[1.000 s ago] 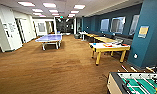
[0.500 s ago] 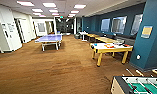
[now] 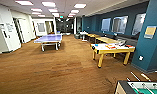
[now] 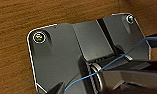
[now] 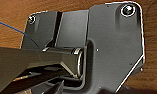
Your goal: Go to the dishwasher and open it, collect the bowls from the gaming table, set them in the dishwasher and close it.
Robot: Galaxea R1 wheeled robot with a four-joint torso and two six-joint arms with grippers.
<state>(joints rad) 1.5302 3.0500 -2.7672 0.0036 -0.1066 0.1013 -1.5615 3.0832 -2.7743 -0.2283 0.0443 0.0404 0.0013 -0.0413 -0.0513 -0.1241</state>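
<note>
Head view: gaming table lies lengthwise toward right wall.

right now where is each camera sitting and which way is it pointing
Head: high on the robot, facing forward and down a games room: yellow-rimmed white-topped gaming table, blue ping-pong table, green-pitch foosball table.
Left wrist: on the left arm, facing down at brown wood-grain floor past the robot's dark plate.
Right wrist: likewise, same floor.
Shared: all show the floor.
</note>
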